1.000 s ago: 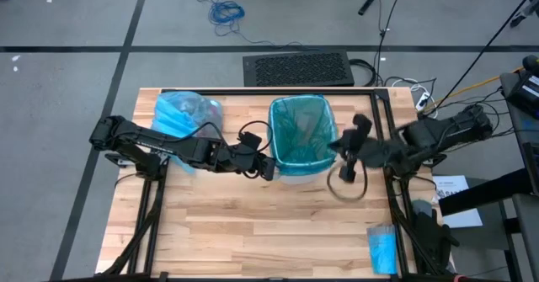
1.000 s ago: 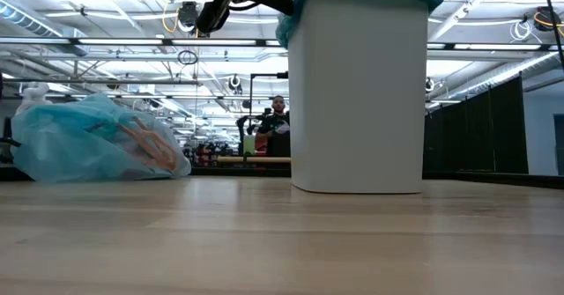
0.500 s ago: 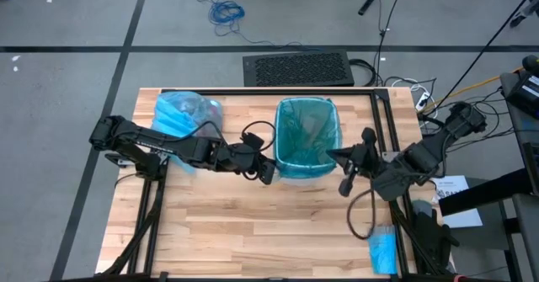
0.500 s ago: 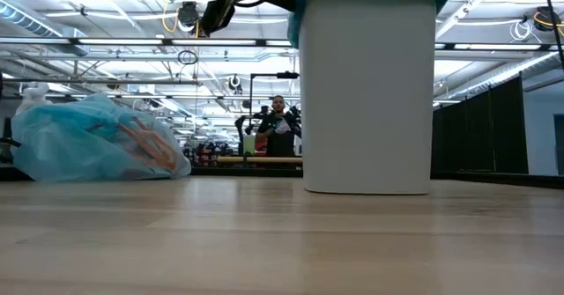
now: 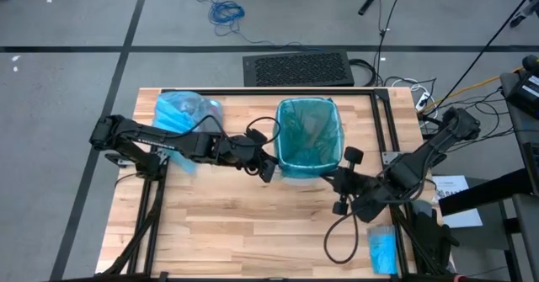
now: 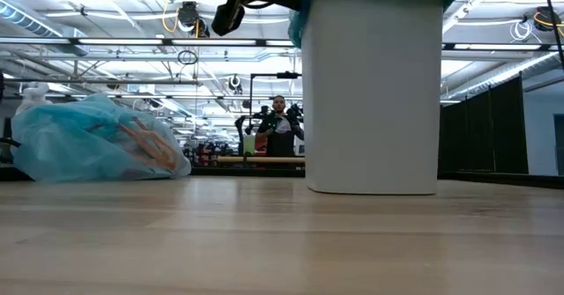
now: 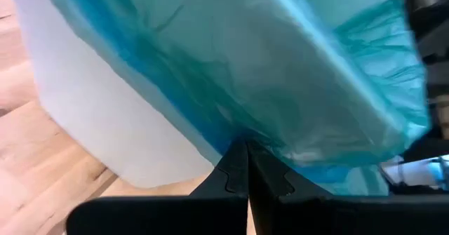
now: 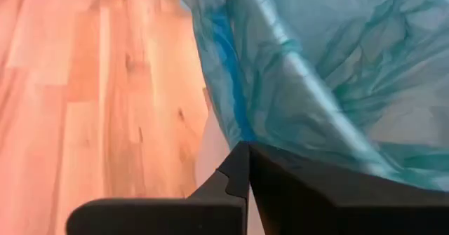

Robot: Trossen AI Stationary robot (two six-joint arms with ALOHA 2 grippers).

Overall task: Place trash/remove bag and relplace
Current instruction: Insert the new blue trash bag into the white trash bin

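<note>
Status: the task appears close to complete.

Bag removal: the light blue bag (image 5: 181, 114) lies on the bench (image 5: 253, 231) at the far left corner, well apart from the white bin (image 6: 370, 92). In the low view it is bunched shut and brownish and reddish shapes show through the film; these are judged to be the trash, already bagged. No loose trash shows on the bench.

Replacement: a teal-green liner (image 5: 306, 132) sits inside the bin, its edge folded over the rim on the sides in view. The bin stands upright at the far middle of the bench.

Left hand (image 5: 268, 169): at the near-left corner of the bin, fingers clenched, with the fingertips against the liner overhang in the left wrist view. Whether film is pinched between them cannot be told.

Right hand (image 5: 340, 189): just near and right of the bin, fingers clenched, with the fingertips against the liner overhang in the right wrist view.

A small bright-blue roll (image 5: 381, 248) lies at the near right edge of the bench.

Remaining, by judgement: final seating of the liner at the near-left corner, then withdrawal of both arms.
</note>
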